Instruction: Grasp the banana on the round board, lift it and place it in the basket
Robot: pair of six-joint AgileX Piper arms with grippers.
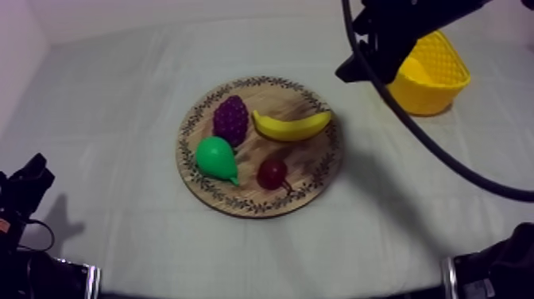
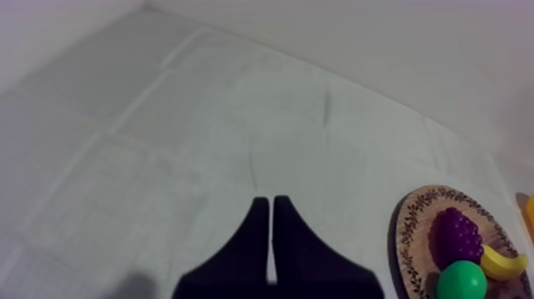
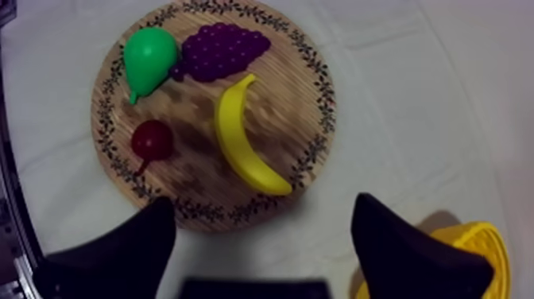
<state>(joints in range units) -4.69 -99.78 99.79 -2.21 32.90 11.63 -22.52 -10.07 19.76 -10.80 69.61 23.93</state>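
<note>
A yellow banana lies on the round wooden board, at its far right part, beside the purple grapes. In the right wrist view the banana lies ahead of my right gripper, whose fingers stand wide open with nothing between them. That arm comes in at the upper right of the top view, and its gripper hovers between the board and the yellow basket. My left gripper is shut as a narrow wedge over bare cloth, left of the board.
A green pear and a small red fruit share the board's near half. The yellow basket stands at the far right of the table, partly behind my right arm. Open cloth lies left of and in front of the board.
</note>
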